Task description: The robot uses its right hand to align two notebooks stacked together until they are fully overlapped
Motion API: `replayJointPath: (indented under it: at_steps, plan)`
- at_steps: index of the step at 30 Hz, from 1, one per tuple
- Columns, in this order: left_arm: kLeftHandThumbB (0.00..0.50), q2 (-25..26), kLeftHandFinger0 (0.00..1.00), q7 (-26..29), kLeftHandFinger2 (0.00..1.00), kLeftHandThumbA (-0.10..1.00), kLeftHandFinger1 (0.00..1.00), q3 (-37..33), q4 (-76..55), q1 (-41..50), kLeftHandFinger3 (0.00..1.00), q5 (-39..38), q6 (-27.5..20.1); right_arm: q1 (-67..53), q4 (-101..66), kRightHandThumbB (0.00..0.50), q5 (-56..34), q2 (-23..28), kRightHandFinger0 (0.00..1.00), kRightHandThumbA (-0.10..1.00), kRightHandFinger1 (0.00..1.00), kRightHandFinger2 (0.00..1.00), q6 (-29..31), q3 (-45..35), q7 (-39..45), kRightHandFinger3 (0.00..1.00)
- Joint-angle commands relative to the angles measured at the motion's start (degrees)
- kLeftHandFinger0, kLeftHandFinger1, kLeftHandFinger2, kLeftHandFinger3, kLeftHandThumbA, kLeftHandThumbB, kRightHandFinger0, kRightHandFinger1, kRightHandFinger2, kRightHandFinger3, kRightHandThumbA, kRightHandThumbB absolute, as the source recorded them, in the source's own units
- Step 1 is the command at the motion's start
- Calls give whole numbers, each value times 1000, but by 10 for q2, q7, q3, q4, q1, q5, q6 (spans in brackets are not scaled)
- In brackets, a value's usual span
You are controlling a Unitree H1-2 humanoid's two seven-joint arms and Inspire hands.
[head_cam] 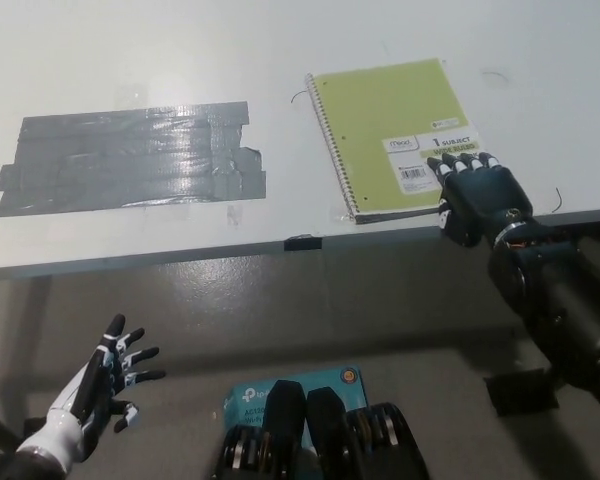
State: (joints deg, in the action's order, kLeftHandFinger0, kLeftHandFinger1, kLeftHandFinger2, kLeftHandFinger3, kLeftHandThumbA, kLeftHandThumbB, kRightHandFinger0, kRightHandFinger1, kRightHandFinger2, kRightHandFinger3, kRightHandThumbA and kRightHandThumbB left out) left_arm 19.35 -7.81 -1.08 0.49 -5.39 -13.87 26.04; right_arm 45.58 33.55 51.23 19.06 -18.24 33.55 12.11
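A green spiral notebook (392,130) lies on the white table (280,40) near its front edge, binding to the left. It covers whatever lies under it; only a thin edge of pages shows along its front. My black right hand (480,195) reaches over the table edge, palm down and open, with its fingertips (458,162) pressed flat on the notebook's front right corner by the label. My white left hand (105,385) rests low at the lower left, below the table, open with fingers spread.
A wide patch of grey duct tape (130,160) is stuck to the table's left half. A small black clip (302,242) sits on the table's front edge. Below, on the floor, lie a teal box (245,400) and a dark block (520,390).
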Motion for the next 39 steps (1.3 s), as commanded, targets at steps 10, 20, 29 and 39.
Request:
replayJointPath:
  at_steps: [10,20,29,39]
  plan:
    - [466,0,701,-13,887,1000,789,9,-12,-1,1000,7,-4,-7,1,432,-7,-6,1000,1000,1000,1000,-53,1,64,1000]
    - [445,1,655,-13,879,1000,762,7,-11,-1,1000,9,-2,-13,-5,484,-7,5,1000,1000,1000,1000,17,0,-6,1000]
    - [434,0,690,-11,820,1000,767,11,-16,3,1000,7,-1,15,-45,500,15,40,1000,1000,1000,1000,31,0,4,1000]
    - [425,-3,592,-7,591,1000,640,22,-15,12,955,10,-16,58,-101,500,-1,101,1000,1000,1000,1000,9,-38,85,1000]
